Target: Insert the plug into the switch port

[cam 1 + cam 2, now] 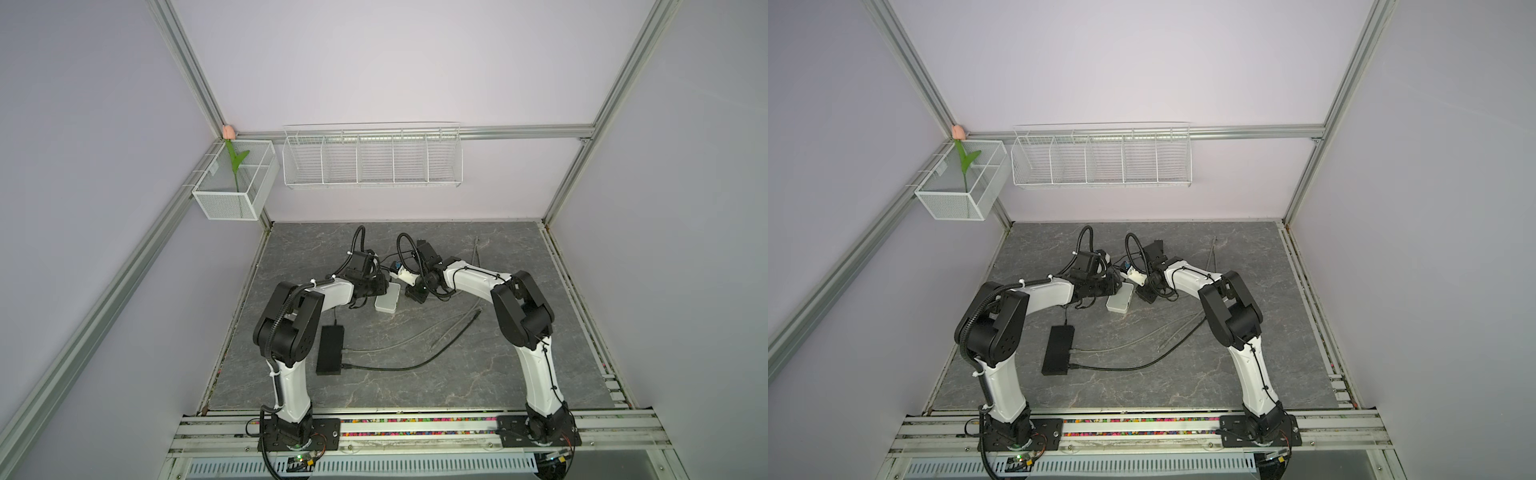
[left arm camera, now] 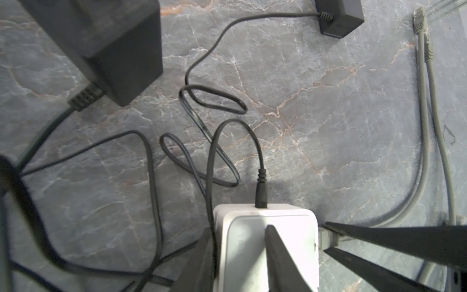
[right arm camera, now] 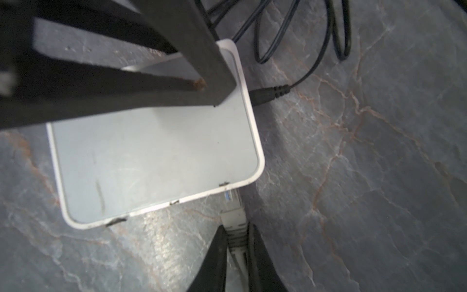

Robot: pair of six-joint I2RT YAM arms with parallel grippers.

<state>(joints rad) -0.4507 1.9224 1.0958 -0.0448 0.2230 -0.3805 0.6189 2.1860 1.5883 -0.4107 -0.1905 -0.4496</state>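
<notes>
While the black box (image 1: 330,350) w/ two cables lies nearest on the table (image 1: 415,395), the white switch (image 3: 151,156) sits mid-table just beyond. L gripper (image 2: 237,230): narrow gap, one finger on the switch top, other down its side; can't tell if it clamps. R gripper (image 3: 236,226) pinches the grey plug (image 3: 233,215) by its boot. Plug tip is in a port on the switch's edge, near a corner. Wire rack (image 1: 372,156) hangs on the back wall.
</notes>
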